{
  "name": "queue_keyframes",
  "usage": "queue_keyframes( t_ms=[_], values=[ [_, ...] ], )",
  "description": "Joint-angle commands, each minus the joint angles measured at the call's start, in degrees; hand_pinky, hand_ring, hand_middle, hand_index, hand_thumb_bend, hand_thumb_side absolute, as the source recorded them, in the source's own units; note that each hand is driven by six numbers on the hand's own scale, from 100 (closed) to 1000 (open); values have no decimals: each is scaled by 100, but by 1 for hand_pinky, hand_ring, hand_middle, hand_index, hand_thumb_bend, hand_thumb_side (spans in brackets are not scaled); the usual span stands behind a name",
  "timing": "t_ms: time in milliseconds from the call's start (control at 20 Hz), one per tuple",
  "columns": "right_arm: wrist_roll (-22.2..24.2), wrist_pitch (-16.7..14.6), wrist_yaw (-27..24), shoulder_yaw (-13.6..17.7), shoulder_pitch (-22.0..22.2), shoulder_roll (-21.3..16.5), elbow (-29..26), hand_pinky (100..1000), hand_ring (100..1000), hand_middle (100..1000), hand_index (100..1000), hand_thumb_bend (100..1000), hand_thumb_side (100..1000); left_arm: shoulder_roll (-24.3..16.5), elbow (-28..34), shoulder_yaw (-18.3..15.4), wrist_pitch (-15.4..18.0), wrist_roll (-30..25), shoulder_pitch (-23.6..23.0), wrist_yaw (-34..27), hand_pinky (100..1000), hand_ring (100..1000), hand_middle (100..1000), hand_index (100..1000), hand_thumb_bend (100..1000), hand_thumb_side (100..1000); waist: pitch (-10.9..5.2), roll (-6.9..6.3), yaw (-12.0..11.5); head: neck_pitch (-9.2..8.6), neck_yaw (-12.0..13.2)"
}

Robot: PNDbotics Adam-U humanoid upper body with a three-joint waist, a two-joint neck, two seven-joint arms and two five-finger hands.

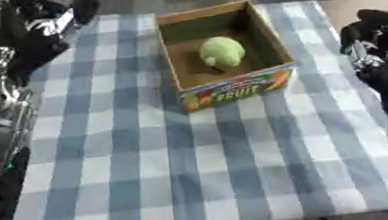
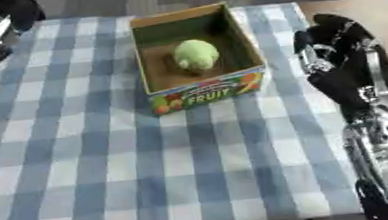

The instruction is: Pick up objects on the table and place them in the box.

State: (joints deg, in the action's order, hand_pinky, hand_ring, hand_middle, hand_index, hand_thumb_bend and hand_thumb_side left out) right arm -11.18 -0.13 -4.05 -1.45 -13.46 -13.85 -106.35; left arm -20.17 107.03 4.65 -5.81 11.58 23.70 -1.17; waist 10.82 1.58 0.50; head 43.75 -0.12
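A cardboard fruit box [image 1: 231, 91] with a printed front stands at the far middle of the blue-and-white checked cloth. A light green rounded object [image 1: 221, 52] lies inside it on the brown floor. My right hand [image 2: 336, 37] hovers to the right of the box, over the cloth's right edge, fingers curled, holding nothing. My left hand [image 1: 49, 26] is raised at the far left corner, away from the box, fingers curled, with nothing in it that I can see.
The checked tablecloth [image 1: 194, 172] covers the table down to the near edge. Bare wooden tabletop [image 2: 355, 5] shows at the far right. My right forearm [image 2: 380, 136] runs along the right side.
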Motion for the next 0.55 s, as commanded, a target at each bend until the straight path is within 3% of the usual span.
queue_keyframes(
  t_ms=[50, 550],
  values=[
    [-41, -11, 31, 67, -20, -76, -71, 628, 689, 623, 755, 297, 257, -34, 240, -117, 26, 114, -136, -79, 587, 623, 663, 794, 726, 413, -104, -20, -36, 36, 5],
    [-53, -14, 48, 67, 0, -62, -51, 627, 688, 622, 754, 295, 257, 311, 215, -200, 146, 278, -677, -70, 567, 607, 639, 782, 665, 387, -91, -85, -71, 24, 47]
  ],
)
